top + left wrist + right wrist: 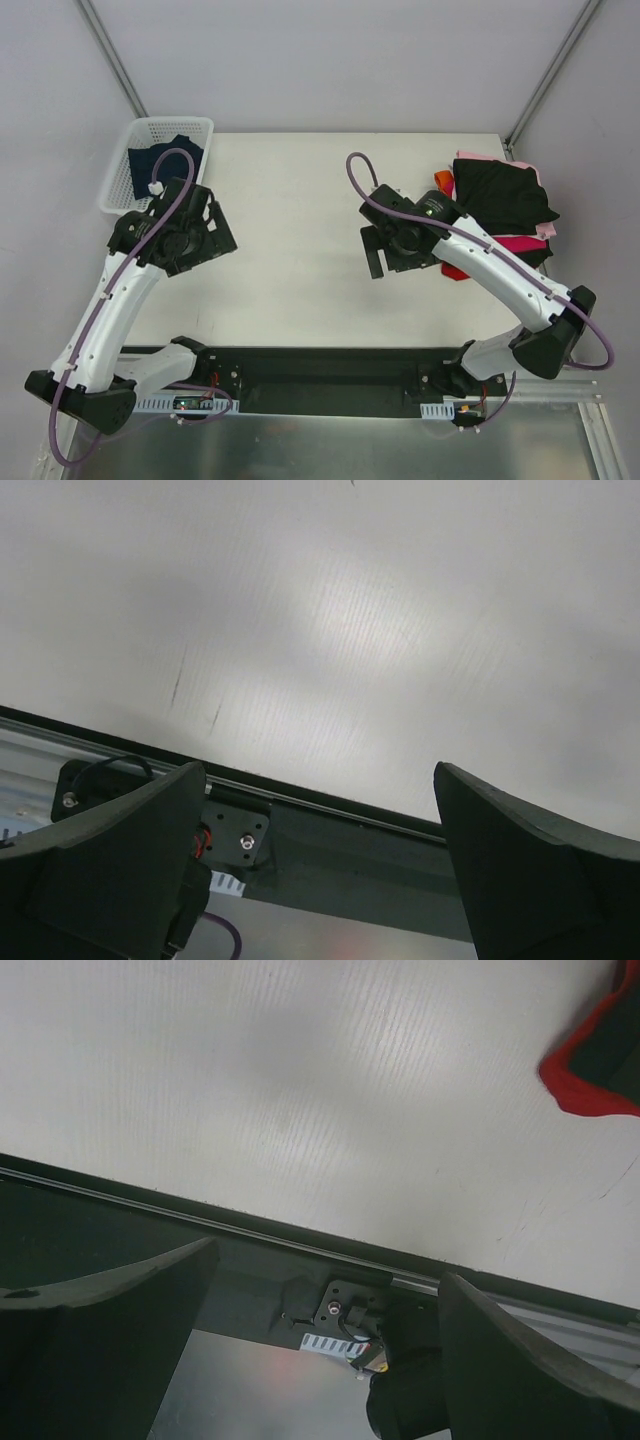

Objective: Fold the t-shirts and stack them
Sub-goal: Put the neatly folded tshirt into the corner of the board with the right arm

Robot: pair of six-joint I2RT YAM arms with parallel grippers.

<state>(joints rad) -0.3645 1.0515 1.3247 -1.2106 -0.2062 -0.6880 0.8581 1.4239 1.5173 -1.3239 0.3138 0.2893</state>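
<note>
A stack of t-shirts lies at the table's right edge, with a black tee (505, 195) on top and pink (545, 230), magenta (520, 244), red (456, 271) and orange (443, 181) cloth showing under it. A dark navy tee (165, 158) lies in the white basket (118, 180) at the far left. My left gripper (215, 235) is open and empty above the bare table. My right gripper (385, 250) is open and empty just left of the stack. A red cloth edge (590, 1070) shows in the right wrist view.
The white table (310, 230) lies between the two arms. The black base rail (320, 375) runs along the near edge. Grey walls and two slanted frame posts stand behind the table.
</note>
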